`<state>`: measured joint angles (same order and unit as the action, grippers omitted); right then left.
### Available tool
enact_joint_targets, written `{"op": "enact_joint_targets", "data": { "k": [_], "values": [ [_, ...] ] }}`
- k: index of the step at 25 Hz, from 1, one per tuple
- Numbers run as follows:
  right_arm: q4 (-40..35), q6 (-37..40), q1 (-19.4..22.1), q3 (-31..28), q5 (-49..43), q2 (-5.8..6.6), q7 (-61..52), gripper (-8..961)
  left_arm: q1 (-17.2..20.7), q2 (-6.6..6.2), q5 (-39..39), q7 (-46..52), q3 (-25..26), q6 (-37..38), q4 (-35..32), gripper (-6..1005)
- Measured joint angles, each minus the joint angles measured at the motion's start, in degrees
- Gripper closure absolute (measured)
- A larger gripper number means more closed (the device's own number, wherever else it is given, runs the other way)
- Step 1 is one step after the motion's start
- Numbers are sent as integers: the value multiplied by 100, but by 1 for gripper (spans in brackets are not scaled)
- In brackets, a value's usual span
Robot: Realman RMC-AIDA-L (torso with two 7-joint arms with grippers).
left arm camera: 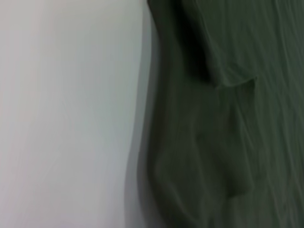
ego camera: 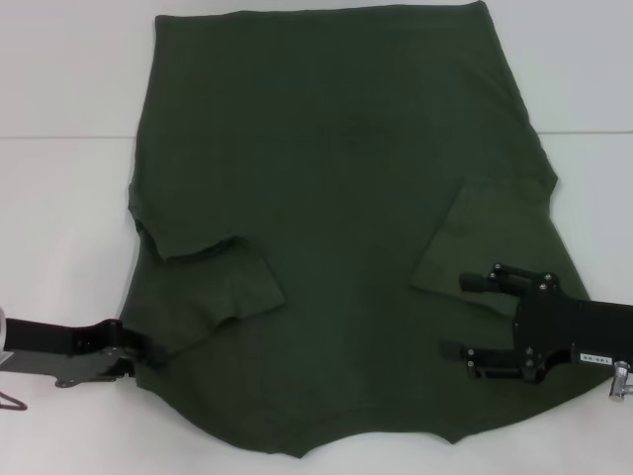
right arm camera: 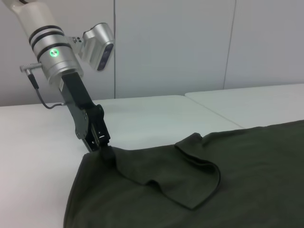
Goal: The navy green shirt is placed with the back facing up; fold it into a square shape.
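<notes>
Lying spread across the white surface [ego camera: 69, 198], the navy green shirt [ego camera: 336, 198] has both sleeves turned inward onto the body. It looks soft, light and limp, so it should drape and wrinkle rather than hold a crease; the doubled side edges look like the best hold. At the shirt's left edge, the left end effector [ego camera: 148, 351] is closing on the cloth at the shoulder, fingers still apart. The right end effector [ego camera: 473, 317] hovers over the right side, fingers spread, gripping nothing.
</notes>
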<state>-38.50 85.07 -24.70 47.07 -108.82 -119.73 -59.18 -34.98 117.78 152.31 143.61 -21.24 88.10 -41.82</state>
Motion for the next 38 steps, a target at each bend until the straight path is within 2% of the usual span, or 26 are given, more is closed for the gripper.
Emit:
{"op": "enact_joint_targets", "data": {
  "k": [4, 7, 10, 12, 18, 23, 26, 30, 33, 38],
  "values": [
    [0, 62, 0, -45, 2, 2, -83, 67, -3, -13, 19, 3, 0, -8, 8, 502],
    [-26, 92, 7, -103, 2, 13, -314, 67, 1, -17, 22, 4, 11, -17, 1, 734],
    [-304, 145, 53, -134, -61, 52, -1006, 67, 1, -18, 20, 3, 5, -18, 6, 868],
    [-759, 282, 70, -135, -323, 123, -2032, 67, -1, -19, 8, -16, 5, -14, 9, 958],
    [-1773, 1241, -103, -386, -1016, 656, -5323, 68, 7, -28, -41, -172, 9, 30, 12, 961],
    [-1893, 1740, -353, -1460, -2044, 943, -7322, 68, 33, -23, -58, -324, 42, -5, 34, 961],
    [-1873, 1952, -452, -1746, -2681, 1025, -7630, 68, 35, -24, -62, -381, 43, -6, 38, 961],
    [-1820, 1878, -531, -1776, -3405, 1017, -7803, 68, 20, -29, -62, -403, 29, -5, 26, 961],
    [-1614, 1689, -549, -1767, -3561, 1029, -7815, 69, 15, -28, -62, -410, 24, -4, 21, 961],
    [-1097, 1305, -646, -1732, -3823, 1144, -7783, 71, 36, -27, -72, -445, 44, -9, 16, 961]
  ]
}}
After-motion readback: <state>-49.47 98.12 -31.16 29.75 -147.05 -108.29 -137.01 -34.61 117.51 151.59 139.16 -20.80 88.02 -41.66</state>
